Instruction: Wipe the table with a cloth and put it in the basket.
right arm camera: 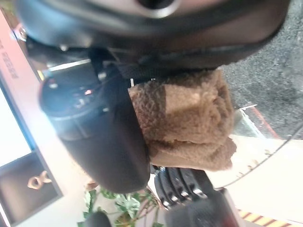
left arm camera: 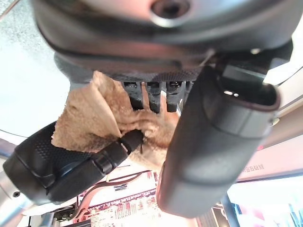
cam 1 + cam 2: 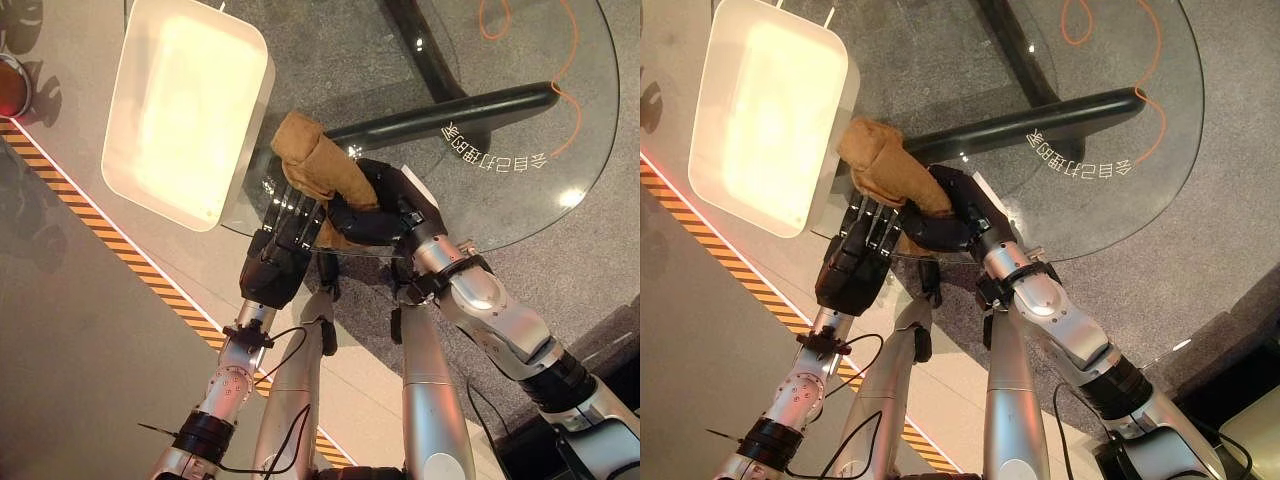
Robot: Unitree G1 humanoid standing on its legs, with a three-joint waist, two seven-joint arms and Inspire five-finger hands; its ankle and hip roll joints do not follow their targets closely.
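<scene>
A brown fuzzy cloth [image 3: 310,155] is bunched into a thick roll at the near edge of the round glass table [image 3: 520,120], close to the white basket [image 3: 245,140]. My right hand [image 3: 385,205] comes in from the right and is shut on the cloth, its fingers wrapped over the lower part of the roll [image 1: 189,118]. From below, my left hand [image 3: 280,250] reaches up with straight fingers [image 3: 298,215] that touch the cloth's underside [image 2: 94,118]. The two hands meet at the cloth. The basket's inside looks bare and bright.
The basket stands at the table's left edge, partly over the rim. A black table leg [image 3: 450,110] shows through the glass, which has an orange line printed on it. Striped floor tape [image 3: 130,260] runs diagonally at the left. A red round thing [image 3: 10,85] sits far left.
</scene>
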